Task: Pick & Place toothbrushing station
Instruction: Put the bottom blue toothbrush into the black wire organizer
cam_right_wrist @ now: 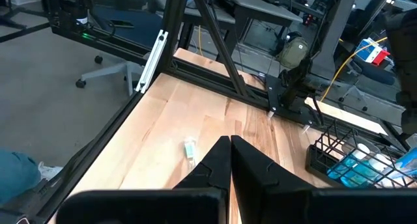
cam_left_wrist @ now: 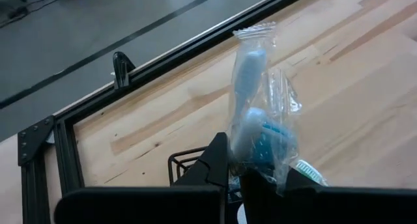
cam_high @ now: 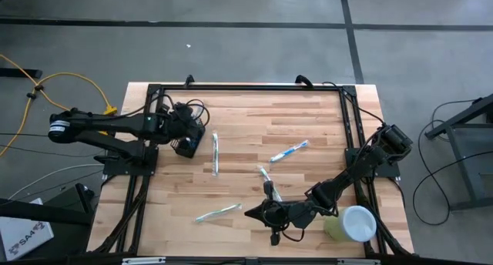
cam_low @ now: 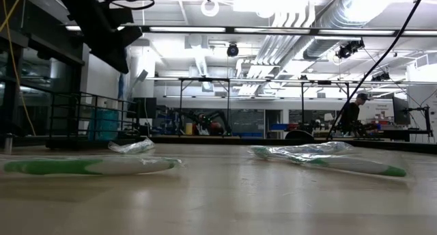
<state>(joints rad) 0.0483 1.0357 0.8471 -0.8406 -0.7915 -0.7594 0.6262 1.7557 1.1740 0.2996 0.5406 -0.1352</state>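
Toothbrushing station [cam_high: 187, 144] near table's [cam_high: 308, 119] left edge, left gripper [cam_left_wrist: 236, 175] pinching wrapped toothbrush [cam_left_wrist: 255, 113].

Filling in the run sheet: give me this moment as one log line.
left hand: shut on wrapped toothbrush, over wire holder | right hand: shut, empty | loose toothbrushes on table: four

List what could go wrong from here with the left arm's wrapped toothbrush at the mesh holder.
1. The left gripper pinches only the wrapped toothbrush by its lower end; the loose crinkly wrapper might slip or snag on the black wire-mesh holder.
2. The holder already has packets in it, so this one may not seat and could tip out onto the table.
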